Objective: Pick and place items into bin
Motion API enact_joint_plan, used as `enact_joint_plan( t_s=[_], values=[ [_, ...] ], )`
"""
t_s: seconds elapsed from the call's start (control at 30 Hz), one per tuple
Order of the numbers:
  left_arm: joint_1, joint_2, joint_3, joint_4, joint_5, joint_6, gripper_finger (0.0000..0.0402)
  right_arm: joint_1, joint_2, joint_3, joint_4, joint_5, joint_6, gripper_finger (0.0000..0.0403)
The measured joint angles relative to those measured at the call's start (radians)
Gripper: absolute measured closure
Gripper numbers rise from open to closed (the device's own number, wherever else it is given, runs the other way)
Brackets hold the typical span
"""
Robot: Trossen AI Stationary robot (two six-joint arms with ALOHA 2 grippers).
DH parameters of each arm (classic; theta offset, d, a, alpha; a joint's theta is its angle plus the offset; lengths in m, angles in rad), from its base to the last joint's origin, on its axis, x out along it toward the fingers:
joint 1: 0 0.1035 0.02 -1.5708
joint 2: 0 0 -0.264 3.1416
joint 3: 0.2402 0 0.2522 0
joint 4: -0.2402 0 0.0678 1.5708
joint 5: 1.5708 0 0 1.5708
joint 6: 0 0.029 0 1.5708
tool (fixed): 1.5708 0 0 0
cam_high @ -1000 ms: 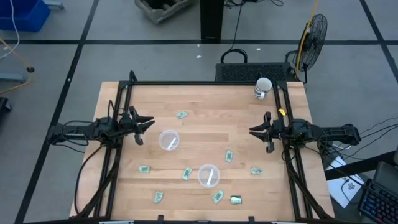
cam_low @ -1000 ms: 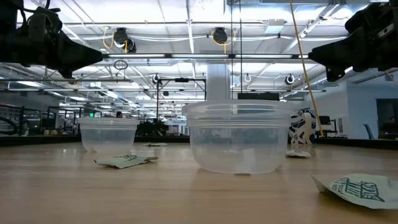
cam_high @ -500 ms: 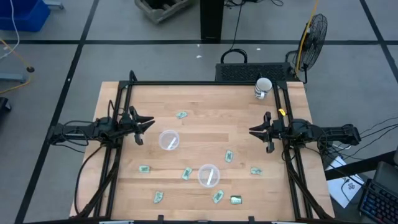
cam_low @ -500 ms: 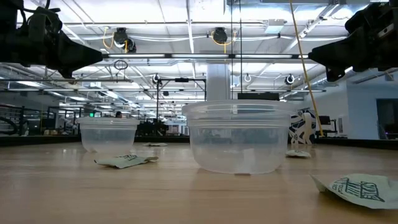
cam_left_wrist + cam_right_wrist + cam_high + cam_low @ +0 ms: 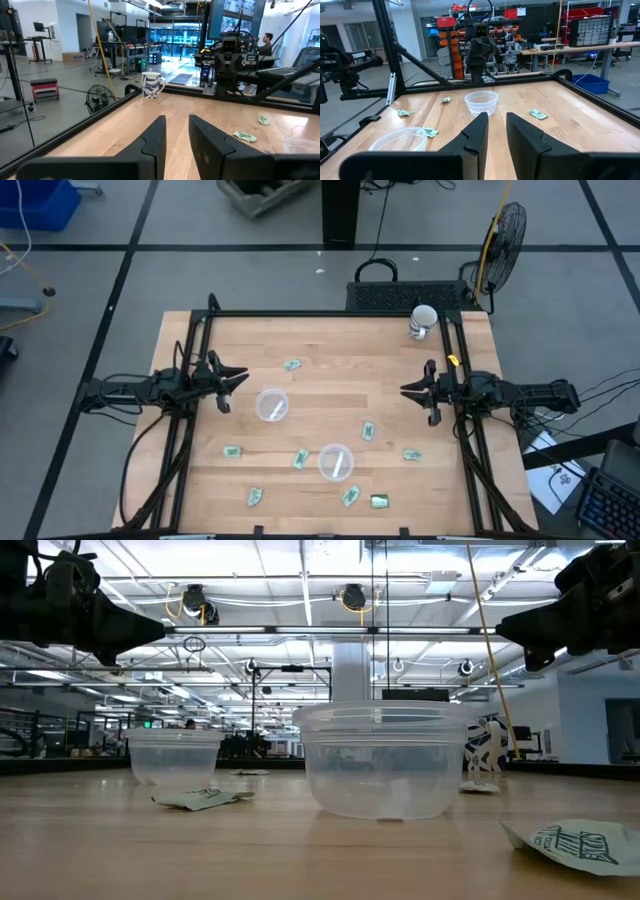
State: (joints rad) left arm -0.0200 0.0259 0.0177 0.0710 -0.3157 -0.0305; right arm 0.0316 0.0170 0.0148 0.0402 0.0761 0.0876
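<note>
Several small light-green packets lie flat on the wooden table: one at the far middle (image 5: 291,365), one right of centre (image 5: 368,430), others along the near side (image 5: 232,451) (image 5: 350,496) (image 5: 411,453). My left gripper (image 5: 238,380) hovers over the table's left side, its fingers (image 5: 176,120) a narrow gap apart and empty. My right gripper (image 5: 405,392) hovers over the right side, its fingers (image 5: 496,117) likewise a little apart and empty. In the low view both grippers hang well above the table, the left (image 5: 160,630) and the right (image 5: 500,630).
Two clear round cups stand upright on the table, one left of centre (image 5: 272,405) and one nearer the front (image 5: 335,462). A white mug (image 5: 422,322) stands at the far right corner. A black frame (image 5: 320,313) runs along the table's edges.
</note>
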Motion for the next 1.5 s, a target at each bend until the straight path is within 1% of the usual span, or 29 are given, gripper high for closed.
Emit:
enact_joint_plan(
  t_s=[0.17,0.57,0.9,1.03,1.23,1.37,1.43,1.5],
  values=[
    [0.000,0.000,0.000,0.000,0.000,0.000,0.0314,0.000,0.000,0.000,0.000,0.000,-0.045,0.0339],
    [0.000,0.000,0.000,0.001,0.000,0.000,0.0314,0.000,0.000,0.000,0.005,0.000,-0.057,0.0339],
    [0.000,0.000,0.000,0.017,-0.004,0.002,0.0314,0.000,0.000,0.000,0.117,0.003,0.006,0.0339],
    [0.000,0.000,0.000,0.036,-0.010,0.005,0.0314,0.000,0.000,0.000,0.161,0.002,-0.038,0.0339],
    [0.000,0.000,0.000,0.064,0.000,-0.011,0.0314,-0.003,0.001,0.000,0.149,0.006,-0.090,0.0339],
    [0.001,0.000,0.000,0.070,-0.071,-0.006,0.0314,-0.007,0.014,0.000,0.152,0.018,-0.100,0.0339],
    [0.001,0.007,0.000,0.071,-0.122,-0.023,0.0314,-0.009,0.029,0.000,0.168,0.053,-0.100,0.0339],
    [0.002,0.014,0.000,0.072,-0.138,-0.034,0.0314,-0.013,0.050,0.013,0.175,0.083,-0.100,0.0339]
  ],
)
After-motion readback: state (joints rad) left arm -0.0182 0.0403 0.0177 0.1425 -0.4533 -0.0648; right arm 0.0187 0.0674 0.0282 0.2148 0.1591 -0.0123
